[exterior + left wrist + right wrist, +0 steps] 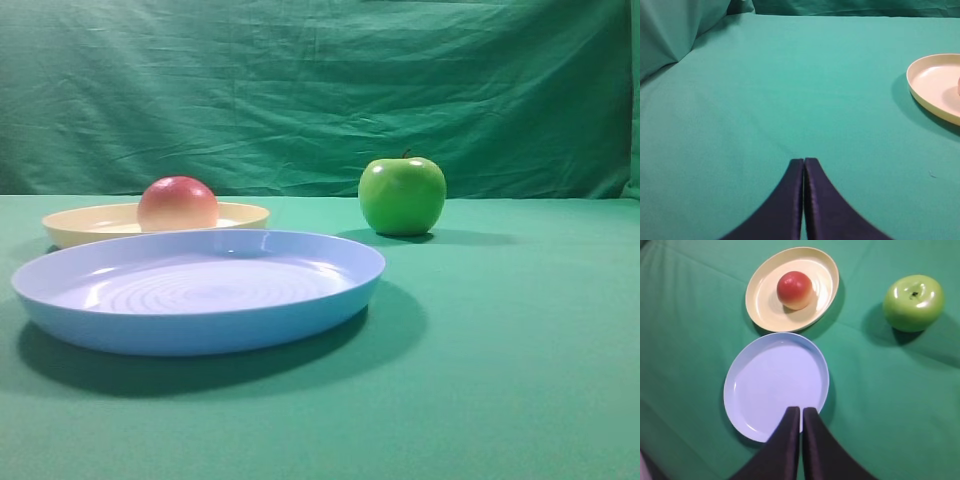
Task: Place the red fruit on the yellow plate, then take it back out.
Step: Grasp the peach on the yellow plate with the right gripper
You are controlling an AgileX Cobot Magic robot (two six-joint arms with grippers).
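The red fruit lies on the yellow plate, a little right of the plate's middle. My right gripper hangs high above the table, shut and holding nothing, its tips over the near edge of the blue plate, well short of the fruit. My left gripper is shut and empty over bare green cloth; the yellow plate shows at the right edge of its view. Neither gripper appears in the exterior high view.
A large light blue plate lies in front of the yellow one. A shiny green apple stands to the right. A green cloth covers the table and hangs as a backdrop.
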